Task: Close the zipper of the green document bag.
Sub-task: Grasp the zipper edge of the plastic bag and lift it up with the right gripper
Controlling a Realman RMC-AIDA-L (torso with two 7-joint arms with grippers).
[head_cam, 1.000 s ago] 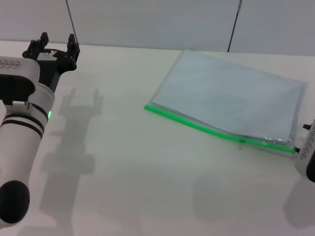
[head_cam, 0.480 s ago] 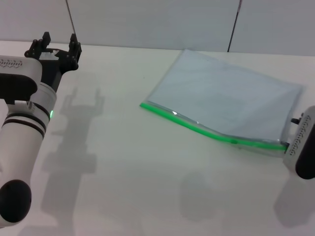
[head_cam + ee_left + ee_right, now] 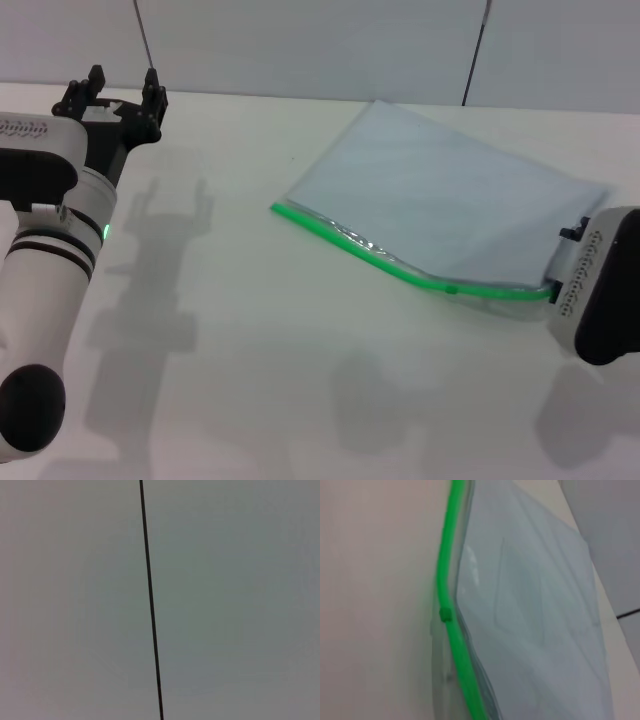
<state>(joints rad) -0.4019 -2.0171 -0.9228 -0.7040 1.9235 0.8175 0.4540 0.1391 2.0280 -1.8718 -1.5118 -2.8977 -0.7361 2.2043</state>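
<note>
My right gripper (image 3: 560, 270), lower right, at green document bag (image 3: 450, 205) corner; jaw state indiscernible. Zipper (image 3: 400, 268) slider (image 3: 445, 614): needs steady pull along strip. Left gripper (image 3: 122, 88), upper left: open, empty.

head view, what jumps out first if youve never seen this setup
The bright green zipper edging the near side of the pale green document bag, lying right of centre on the white table. The right gripper sits at its right end; the left gripper hangs open far left.
</note>
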